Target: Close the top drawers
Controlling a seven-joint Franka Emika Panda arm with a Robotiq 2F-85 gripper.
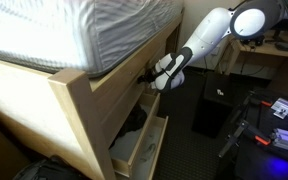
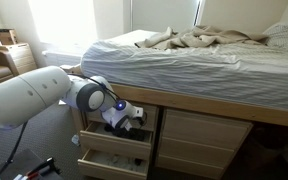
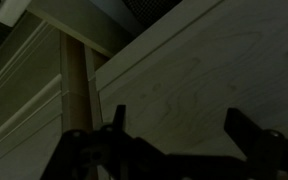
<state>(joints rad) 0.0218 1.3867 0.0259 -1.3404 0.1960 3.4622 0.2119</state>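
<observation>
1. Under the mattress (image 1: 104, 30), at the upper row of the blond-wood chest, my gripper (image 1: 154, 72) sits right at the top drawer (image 2: 112, 137), which I judge to be already about flush with the frame.
2. My fingers (image 3: 115, 128) are spread wide and hold nothing. The wrist view shows only plain wood grain between them.
3. The relation that matters is that the drawer front lies straight ahead of my gripper (image 3: 176, 130), very close. Its long axis runs sideways along the bed. The push should therefore go square into that face, toward the frame, and near its middle so the drawer does not skew.
4. I cannot tell from any view whether I already touch the front.
5. An exterior view shows my gripper (image 2: 127, 115) just above the open stack, with the closed drawers (image 2: 199, 130) beside it as a guide to flush depth.
6. An exterior view also shows the lowest drawer (image 1: 139, 150) hanging far out below me, with its pale base visible. The wrist view shows mostly the flat panel (image 3: 174, 85), with part of an open drawer at the top and neighbouring drawer fronts at the left.
</observation>
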